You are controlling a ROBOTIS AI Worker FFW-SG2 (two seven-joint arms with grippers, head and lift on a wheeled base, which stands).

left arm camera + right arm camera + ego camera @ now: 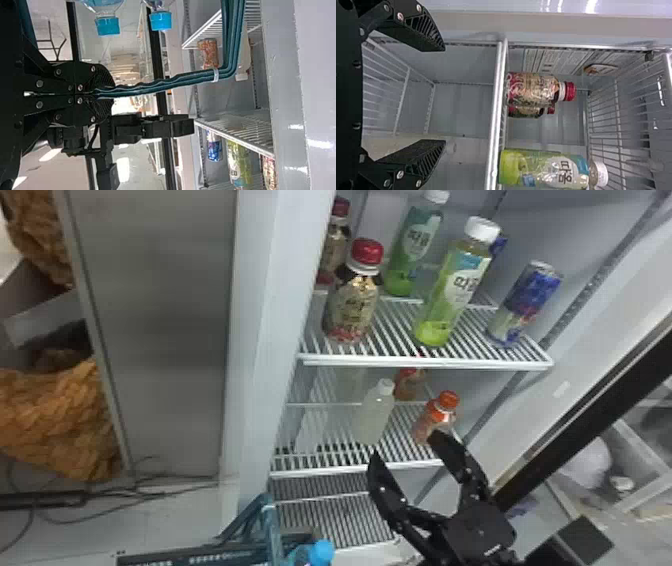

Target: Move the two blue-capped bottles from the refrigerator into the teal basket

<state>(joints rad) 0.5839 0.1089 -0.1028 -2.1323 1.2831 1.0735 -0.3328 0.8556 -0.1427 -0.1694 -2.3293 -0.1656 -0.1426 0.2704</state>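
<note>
At the head view's bottom edge is the teal basket (274, 530), with one blue-capped bottle (321, 552) beside its upright handle part. In the left wrist view my left gripper (104, 94) is shut on the basket's teal handle (158, 84). Two blue caps, a nearer one (107, 26) and another (161, 21), show between the handle's sides, their bottles partly cut off by the picture edge. My right gripper (406, 446) stands open before the refrigerator's lower shelves. In its wrist view the right gripper (445, 95) has nothing between its spread fingers.
The upper wire shelf (425, 362) holds red-capped bottles, green bottles and a blue can (527, 305). Below, a pale bottle (376, 415) and orange-capped bottles (440, 415) stand on another shelf. The refrigerator's side walls frame the opening; cables (165, 490) lie at left.
</note>
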